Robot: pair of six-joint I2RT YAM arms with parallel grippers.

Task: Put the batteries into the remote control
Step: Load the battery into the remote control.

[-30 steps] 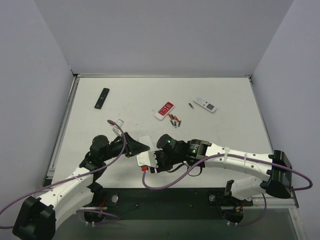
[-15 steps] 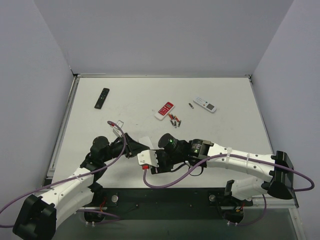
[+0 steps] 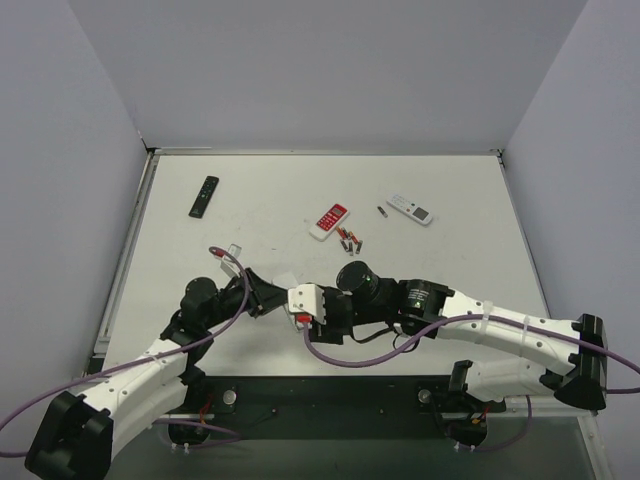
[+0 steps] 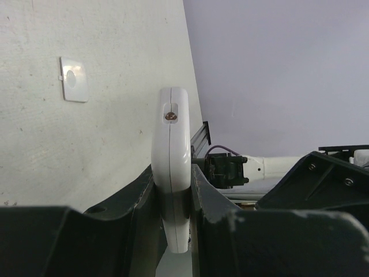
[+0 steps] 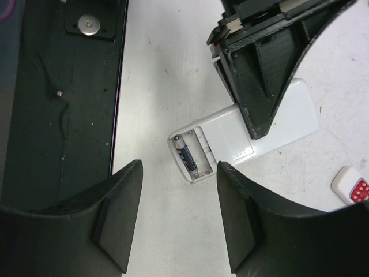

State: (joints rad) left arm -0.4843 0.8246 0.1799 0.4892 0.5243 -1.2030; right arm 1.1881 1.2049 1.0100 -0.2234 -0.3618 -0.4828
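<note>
Right wrist view: right gripper has shifted over the remote control, jaws apart, empty. One battery sits inside; left gripper clamps the remote control. Second cell outstanding.

I log the white remote control near centre, back up, bay open with one battery seated, and loose batteries clustered farther back.
</note>
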